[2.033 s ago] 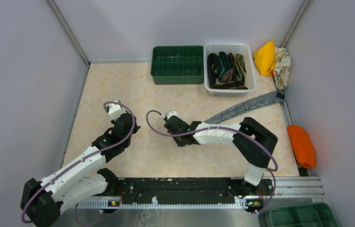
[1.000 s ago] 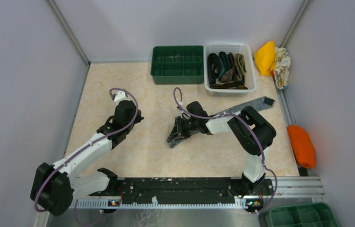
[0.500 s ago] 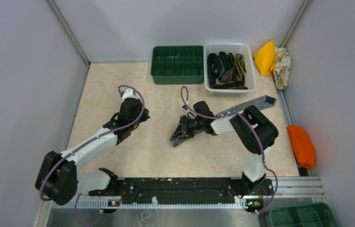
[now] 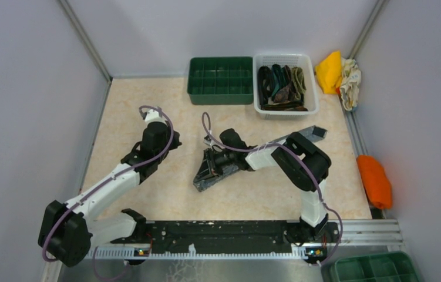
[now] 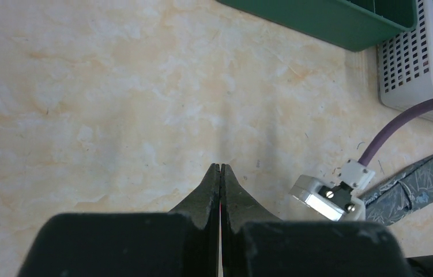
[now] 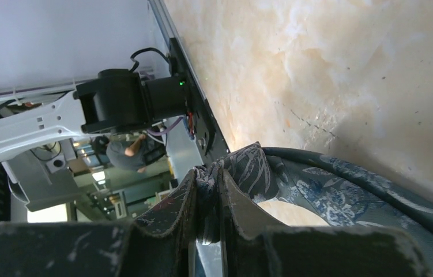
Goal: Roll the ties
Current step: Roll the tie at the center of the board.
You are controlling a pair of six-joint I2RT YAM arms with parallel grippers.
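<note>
A long grey patterned tie [image 4: 282, 141] runs slantwise across the table, its wide end at the back right near the white basket. My right gripper [image 4: 209, 165] is shut on the narrow end [image 4: 205, 175] and holds it bunched just above the table. In the right wrist view the fabric [image 6: 329, 190] is pinched between the fingertips of that gripper [image 6: 208, 173]. My left gripper [image 4: 169, 143] hovers left of the tie, shut and empty, apart from the cloth. In the left wrist view its tips [image 5: 220, 166] meet over bare table, with the tie [image 5: 415, 187] at the right edge.
A white basket [image 4: 309, 61] at the back holds several dark ties [image 4: 281, 85]. Beside it stands a green compartment tray [image 4: 221, 79]. A yellow cloth [image 4: 329, 70] and an orange cloth [image 4: 374, 179] lie along the right wall. Another green tray [image 4: 376, 267] sits at the near right.
My right gripper has pulled the tie's narrow end left and towards the near edge, dragging the wide end left. My left gripper has moved slightly towards the back and to the right.
</note>
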